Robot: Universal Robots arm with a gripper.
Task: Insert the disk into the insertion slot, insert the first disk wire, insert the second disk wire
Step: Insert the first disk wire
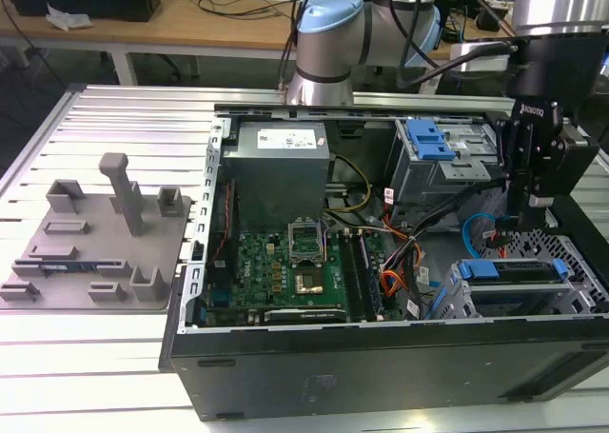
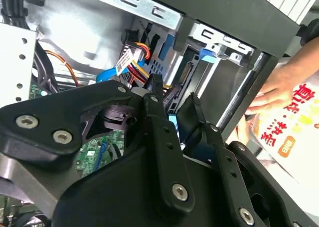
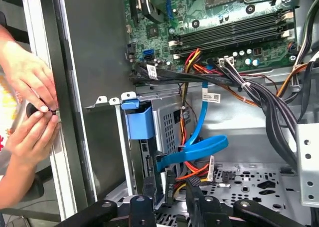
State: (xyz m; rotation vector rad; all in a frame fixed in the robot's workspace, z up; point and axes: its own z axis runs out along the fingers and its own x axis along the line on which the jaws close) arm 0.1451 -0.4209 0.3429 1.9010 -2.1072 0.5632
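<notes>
The silver hard drive in its bright blue plastic carrier (image 1: 482,269) sits inside the low grey perforated sheet-metal cage (image 1: 455,305), at the exterior view's right of the open black computer case (image 1: 381,366); the black gripper (image 1: 512,221) hangs just above the cage's back, straddling a black plug with orange, red and yellow wires (image 3: 169,188); whether it actually clamps the plug I cannot tell; a flat blue cable (image 3: 199,149) loops nearby; a person's hands (image 3: 30,85) rest at the case's outer edge.

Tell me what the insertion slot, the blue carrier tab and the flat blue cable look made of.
Insertion slot: sheet metal, dull grey, judging by thin perforated walls and folded edges. Blue carrier tab: likely moulded plastic, smooth with a soft sheen. Flat blue cable: probably flexible plastic sheathing, since it bends in a loop.
</notes>
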